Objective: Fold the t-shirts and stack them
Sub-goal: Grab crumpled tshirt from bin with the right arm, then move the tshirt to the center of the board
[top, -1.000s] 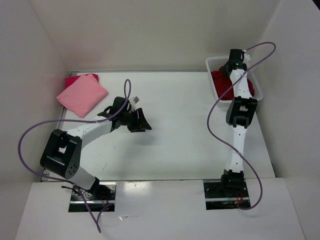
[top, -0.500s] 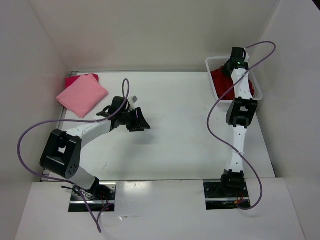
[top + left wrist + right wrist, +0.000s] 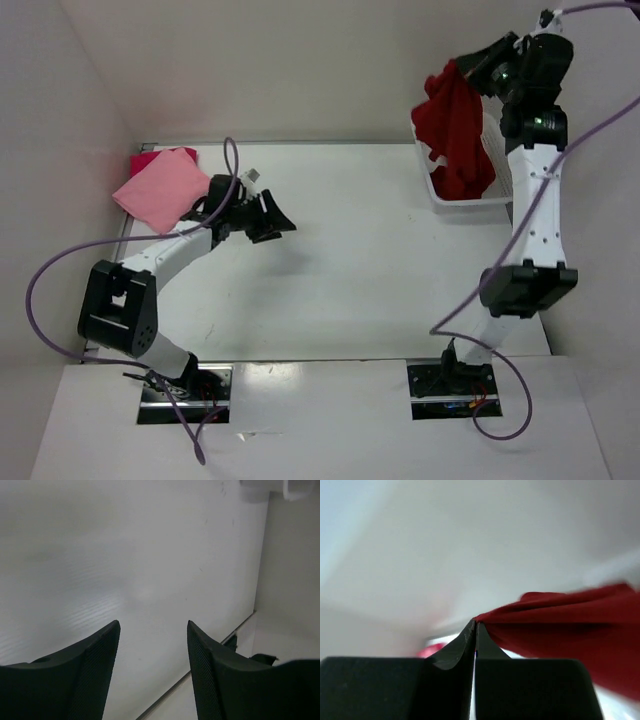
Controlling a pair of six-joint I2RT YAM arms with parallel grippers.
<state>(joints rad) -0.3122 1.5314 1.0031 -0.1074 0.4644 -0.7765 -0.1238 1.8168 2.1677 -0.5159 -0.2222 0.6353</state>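
Observation:
A dark crimson t-shirt hangs in the air over the white basket, its lower end still inside it. My right gripper is raised high at the back right and is shut on the shirt's top edge; the right wrist view shows the shut fingertips pinching the red cloth. A folded light pink t-shirt lies at the back left on top of a magenta-red t-shirt. My left gripper hovers open to the right of that pile, with only bare table between its fingers.
White walls close in the table at the back and both sides. The table's right edge and a black arm base show in the left wrist view. A purple cable loops from each arm.
My right arm has risen from the basket, lifting the crimson t-shirt most of the way out. My left gripper has moved slightly back and left and opened a little wider.

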